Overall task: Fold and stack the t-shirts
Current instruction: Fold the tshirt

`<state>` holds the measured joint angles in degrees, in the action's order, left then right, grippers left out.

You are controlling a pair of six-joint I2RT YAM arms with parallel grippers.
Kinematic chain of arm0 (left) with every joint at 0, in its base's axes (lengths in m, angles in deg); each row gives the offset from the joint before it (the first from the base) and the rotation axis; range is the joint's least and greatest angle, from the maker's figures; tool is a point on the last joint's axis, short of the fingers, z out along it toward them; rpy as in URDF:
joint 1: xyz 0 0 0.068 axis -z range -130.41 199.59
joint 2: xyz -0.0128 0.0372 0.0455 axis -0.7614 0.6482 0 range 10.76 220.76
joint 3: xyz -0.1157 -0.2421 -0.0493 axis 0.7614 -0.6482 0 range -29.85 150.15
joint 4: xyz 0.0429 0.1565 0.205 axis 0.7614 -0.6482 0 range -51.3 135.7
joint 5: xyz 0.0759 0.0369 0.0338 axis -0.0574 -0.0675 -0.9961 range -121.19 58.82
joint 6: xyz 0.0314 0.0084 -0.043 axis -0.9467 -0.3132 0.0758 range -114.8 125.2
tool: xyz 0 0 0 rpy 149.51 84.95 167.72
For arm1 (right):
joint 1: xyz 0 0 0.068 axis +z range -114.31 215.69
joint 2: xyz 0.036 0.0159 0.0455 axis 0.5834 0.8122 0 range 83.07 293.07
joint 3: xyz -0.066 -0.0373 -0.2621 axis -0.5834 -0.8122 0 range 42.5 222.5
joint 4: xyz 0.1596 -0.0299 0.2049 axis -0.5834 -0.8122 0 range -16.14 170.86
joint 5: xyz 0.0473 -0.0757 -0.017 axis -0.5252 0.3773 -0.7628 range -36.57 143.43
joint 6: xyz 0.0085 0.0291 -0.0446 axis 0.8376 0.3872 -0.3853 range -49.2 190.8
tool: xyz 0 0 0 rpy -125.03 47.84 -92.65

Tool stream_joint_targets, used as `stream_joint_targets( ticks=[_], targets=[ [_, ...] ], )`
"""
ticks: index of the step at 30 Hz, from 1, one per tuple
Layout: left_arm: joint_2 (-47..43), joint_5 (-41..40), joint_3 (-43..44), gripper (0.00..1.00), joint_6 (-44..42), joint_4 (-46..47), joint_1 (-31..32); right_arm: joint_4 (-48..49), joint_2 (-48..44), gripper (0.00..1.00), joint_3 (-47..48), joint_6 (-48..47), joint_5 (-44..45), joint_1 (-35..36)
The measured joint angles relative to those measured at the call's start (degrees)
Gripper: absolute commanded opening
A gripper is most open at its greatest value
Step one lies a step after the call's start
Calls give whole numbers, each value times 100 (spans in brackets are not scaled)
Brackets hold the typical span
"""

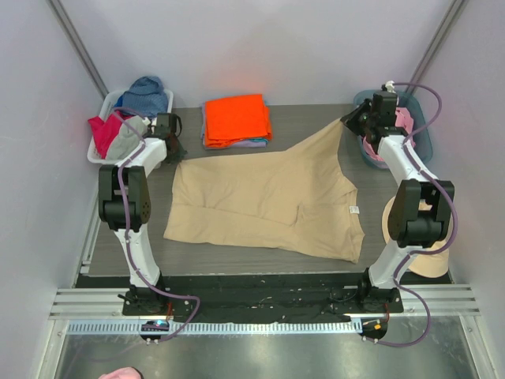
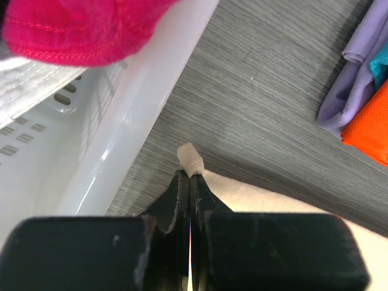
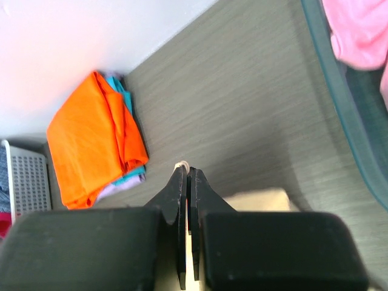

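Right, both pincers were clamped shut on far corners of the tan t-shirt (image 1: 268, 193), left pincer (image 2: 189, 173) by the white basket (image 2: 139, 103), right pincer (image 3: 188, 170) raised near the teal bin (image 1: 426, 138), rest spread on the desk (image 1: 316, 122); best bet was drawing both corners taut and level before folding.

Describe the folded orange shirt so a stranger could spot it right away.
At the far edge of the grey table, between the white basket and the teal bin, sits a small folded stack. The orange t-shirt is its top layer, the only bright orange piece, over lavender cloth and teal cloth.
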<state>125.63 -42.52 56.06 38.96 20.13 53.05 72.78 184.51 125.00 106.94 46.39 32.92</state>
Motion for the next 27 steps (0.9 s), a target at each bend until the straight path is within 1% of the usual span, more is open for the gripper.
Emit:
stream_joint_targets(
  ticks=[2,5,9,13,21,27],
  targets=[
    [-48,0,-98,0,2,48,0,9,-79,1,-177,2,-50,0],
    [-304,0,-529,0,11,131,0,-57,-409,1,-684,7,-96,-4],
    [-798,0,-1176,0,70,160,0,-177,-1082,1,-1449,55,-96,-4],
    [-1246,-2,-1620,0,162,227,0,-431,-1912,1,-2024,122,37,-9],
    [-1362,-13,-1674,0,179,284,0,-929,-3108,1,-2441,125,557,-9],
    [-1366,-20,-1674,0,177,275,0,-1421,-3611,1,-2708,129,1023,-9]
  ],
)
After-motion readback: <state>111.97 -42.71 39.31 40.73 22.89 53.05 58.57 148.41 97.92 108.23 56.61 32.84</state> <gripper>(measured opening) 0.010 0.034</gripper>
